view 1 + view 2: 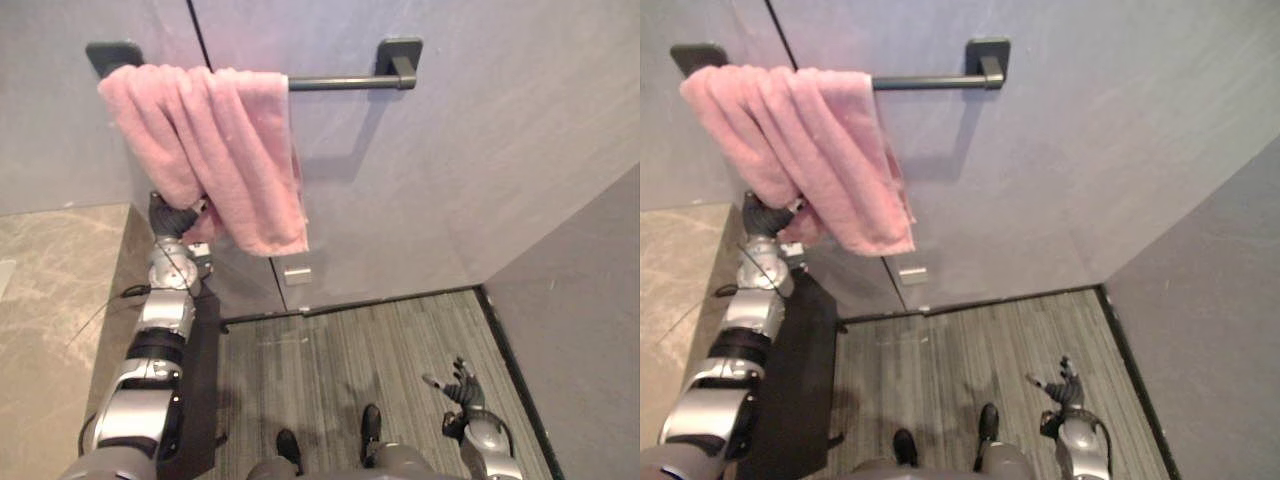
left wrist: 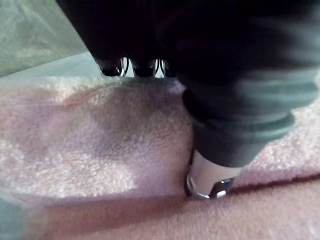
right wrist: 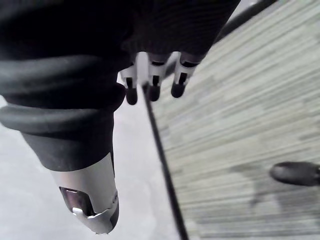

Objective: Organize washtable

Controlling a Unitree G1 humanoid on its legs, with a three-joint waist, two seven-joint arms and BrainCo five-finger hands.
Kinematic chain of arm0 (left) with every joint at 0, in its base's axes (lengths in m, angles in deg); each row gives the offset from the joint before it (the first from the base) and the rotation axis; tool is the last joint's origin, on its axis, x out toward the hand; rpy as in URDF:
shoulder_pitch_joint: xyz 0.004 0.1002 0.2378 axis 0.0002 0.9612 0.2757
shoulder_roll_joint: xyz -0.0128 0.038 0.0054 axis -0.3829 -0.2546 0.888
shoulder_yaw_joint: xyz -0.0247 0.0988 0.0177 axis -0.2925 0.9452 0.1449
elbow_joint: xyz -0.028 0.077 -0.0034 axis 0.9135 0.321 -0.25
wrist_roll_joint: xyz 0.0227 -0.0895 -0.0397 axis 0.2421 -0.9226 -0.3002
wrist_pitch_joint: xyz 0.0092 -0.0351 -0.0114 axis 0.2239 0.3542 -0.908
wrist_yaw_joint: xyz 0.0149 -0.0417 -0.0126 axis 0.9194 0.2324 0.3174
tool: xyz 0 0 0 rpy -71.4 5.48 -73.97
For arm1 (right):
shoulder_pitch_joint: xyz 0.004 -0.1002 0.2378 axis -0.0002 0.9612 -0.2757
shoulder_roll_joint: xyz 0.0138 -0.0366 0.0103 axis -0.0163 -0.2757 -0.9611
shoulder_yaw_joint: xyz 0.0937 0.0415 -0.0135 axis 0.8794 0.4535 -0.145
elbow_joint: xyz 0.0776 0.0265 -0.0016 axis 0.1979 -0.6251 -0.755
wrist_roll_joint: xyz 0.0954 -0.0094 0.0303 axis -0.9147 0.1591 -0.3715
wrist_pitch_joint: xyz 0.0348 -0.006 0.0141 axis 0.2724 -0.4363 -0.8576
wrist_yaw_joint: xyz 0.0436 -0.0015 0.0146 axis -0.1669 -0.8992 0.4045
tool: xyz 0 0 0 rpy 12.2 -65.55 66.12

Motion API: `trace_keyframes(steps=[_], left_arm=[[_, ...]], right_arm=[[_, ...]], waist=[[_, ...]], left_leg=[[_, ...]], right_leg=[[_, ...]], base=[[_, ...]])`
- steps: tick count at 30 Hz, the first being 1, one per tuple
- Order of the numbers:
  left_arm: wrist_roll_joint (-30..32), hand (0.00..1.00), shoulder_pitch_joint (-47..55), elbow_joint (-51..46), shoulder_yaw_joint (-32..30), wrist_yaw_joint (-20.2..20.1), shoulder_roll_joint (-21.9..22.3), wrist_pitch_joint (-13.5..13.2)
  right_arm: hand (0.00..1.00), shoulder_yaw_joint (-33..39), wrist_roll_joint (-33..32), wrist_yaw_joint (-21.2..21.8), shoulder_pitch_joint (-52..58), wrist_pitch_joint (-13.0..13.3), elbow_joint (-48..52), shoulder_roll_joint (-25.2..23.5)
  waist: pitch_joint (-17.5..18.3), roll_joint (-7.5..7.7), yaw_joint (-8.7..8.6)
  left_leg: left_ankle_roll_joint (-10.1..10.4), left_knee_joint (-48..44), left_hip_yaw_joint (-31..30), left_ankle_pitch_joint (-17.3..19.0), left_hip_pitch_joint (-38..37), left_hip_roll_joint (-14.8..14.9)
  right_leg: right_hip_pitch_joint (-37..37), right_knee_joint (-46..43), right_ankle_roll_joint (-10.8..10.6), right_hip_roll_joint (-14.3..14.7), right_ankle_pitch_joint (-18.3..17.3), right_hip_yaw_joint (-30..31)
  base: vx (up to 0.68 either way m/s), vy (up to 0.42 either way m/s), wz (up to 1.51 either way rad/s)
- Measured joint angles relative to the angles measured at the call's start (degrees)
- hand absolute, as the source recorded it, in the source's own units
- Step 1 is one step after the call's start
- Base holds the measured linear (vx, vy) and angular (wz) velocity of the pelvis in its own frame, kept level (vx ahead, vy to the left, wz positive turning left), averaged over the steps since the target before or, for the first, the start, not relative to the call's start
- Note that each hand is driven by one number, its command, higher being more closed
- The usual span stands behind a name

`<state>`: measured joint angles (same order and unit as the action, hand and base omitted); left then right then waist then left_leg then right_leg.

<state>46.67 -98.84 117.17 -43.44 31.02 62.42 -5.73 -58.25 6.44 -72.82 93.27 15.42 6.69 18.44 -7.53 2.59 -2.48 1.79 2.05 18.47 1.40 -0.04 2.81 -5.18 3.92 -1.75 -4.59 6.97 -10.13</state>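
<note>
A pink towel (image 1: 220, 140) hangs bunched over the left end of a dark wall bar (image 1: 340, 82); its lower edge droops to the right. My left hand (image 1: 172, 216) is raised to the towel's lower left folds. In the left wrist view its thumb (image 2: 210, 170) presses into the pink towel (image 2: 100, 145) while the fingers (image 2: 112, 67) curl over a bulging fold, pinching the cloth. My right hand (image 1: 462, 385) hangs low over the floor at the lower right, fingers (image 3: 150, 82) relaxed and holding nothing.
A beige marble counter (image 1: 50, 270) lies at the left, with a dark side panel (image 1: 200, 380) below it. Grey walls meet in a corner at the right (image 1: 590, 330). Striped grey flooring (image 1: 380, 350) lies below. A small white plate (image 1: 297, 275) sits on the wall under the towel.
</note>
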Motion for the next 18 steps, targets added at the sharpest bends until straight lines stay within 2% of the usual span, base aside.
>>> trace_keyframes(steps=[2,9,14,18], left_arm=[[-1.56,1.0,0.01,-0.27,-0.04,0.03,1.28,-0.83],[-3.08,1.0,0.79,-5.51,0.35,0.02,6.35,-1.76],[-3.19,1.0,1.28,-8.14,1.62,-0.06,7.49,-2.47],[-3.81,1.0,1.49,-10.31,3.37,-1.09,9.21,-3.58]], right_arm=[[0.0,-0.54,0.0,-0.15,-0.96,1.15,4.88,0.03],[0.0,-1.46,0.15,-1.64,-6.83,1.96,15.58,0.35],[0.0,-9.1,0.51,-2.17,-14.68,3.06,17.76,4.34],[0.0,-15.33,0.48,-1.08,-22.53,3.16,17.75,6.47]], waist=[[0.0,0.0,0.18],[0.0,0.0,0.35],[-0.6,-0.13,1.26],[-1.25,-0.86,2.5]], left_leg=[[-0.01,0.01,-0.04,0.0,0.02,0.01],[-0.02,-0.39,-1.19,0.0,0.16,0.03],[-0.03,-0.94,-1.67,0.02,-0.01,0.26],[-0.02,-1.09,-2.39,-0.01,0.18,0.3]], right_leg=[[0.0,0.02,0.0,-0.02,0.0,-0.01],[0.51,0.09,-0.01,-0.46,0.0,0.81],[1.19,0.15,-0.07,-0.51,0.05,0.79],[1.32,0.14,-0.26,-0.56,0.18,0.52]], base=[[0.0,0.0,0.0],[0.0,0.007,0.07],[-0.05,-0.014,0.04],[-0.05,-0.01,0.06]])
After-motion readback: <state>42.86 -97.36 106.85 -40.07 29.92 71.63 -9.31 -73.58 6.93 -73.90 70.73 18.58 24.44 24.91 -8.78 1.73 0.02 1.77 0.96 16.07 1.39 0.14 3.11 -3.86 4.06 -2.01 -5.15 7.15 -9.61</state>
